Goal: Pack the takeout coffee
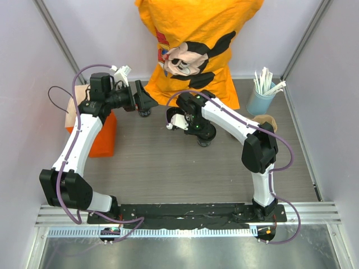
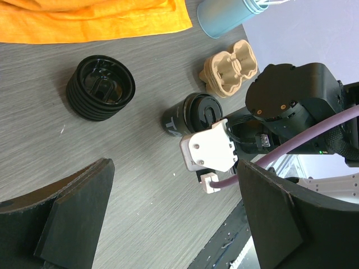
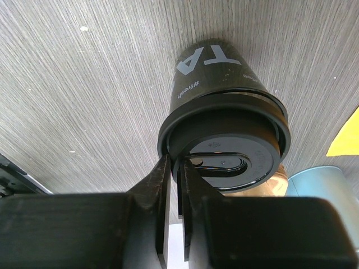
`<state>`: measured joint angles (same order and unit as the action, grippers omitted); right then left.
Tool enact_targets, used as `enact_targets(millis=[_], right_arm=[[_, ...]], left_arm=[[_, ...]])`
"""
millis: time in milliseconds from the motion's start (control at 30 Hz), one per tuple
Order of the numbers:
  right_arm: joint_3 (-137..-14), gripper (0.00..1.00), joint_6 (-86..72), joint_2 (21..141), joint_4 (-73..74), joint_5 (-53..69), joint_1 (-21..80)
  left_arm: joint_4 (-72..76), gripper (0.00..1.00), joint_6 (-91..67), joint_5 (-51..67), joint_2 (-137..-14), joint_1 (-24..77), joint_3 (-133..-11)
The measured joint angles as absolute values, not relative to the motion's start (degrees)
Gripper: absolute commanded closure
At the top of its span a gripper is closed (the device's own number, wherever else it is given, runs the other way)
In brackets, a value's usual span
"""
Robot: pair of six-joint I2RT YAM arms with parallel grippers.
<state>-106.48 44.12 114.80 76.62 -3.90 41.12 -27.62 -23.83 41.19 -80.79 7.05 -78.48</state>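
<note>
One black cup is your coffee. It stands upright on the table right of centre with its lid on, directly under the right gripper and well apart from the orange bag at the left edge. That gripper's jaws are almost pressed together, with only a thin slit between them and their tips at the near edge of the lid. You cannot tell from these views whether they nip its rim or merely rest against it. The left gripper hangs spread wide over the table near the bag's far corner, with nothing between its fingers. Treat the cup as light, thin-walled paper: it will probably dent under a hard squeeze, and its printed side looks smooth enough to slip. Whether it is filled does not show, so keep it level. The lid is likely only snapped on, so lifting by it risks pulling it off. You would do better to open wide and take the body just under the lid, where the rolled rim should stiffen the wall, and close gently. A lid stack and a cardboard carrier lie near, so steer clear of both.
</note>
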Motion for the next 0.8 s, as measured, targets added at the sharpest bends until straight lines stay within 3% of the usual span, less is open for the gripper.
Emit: enact_targets(millis=[367,800], right_arm=[[-106.48,0.78,43.92,115.26,76.62,-3.81,41.12],[-110.19,0.59,43.38,115.24,76.86,-3.51,41.12]], left_arm=[[-27.62,0.04,-23.83,41.21,-80.77,7.05,-78.41],[-27.59,0.04,-23.86,41.23,-80.71,7.05,-78.37]])
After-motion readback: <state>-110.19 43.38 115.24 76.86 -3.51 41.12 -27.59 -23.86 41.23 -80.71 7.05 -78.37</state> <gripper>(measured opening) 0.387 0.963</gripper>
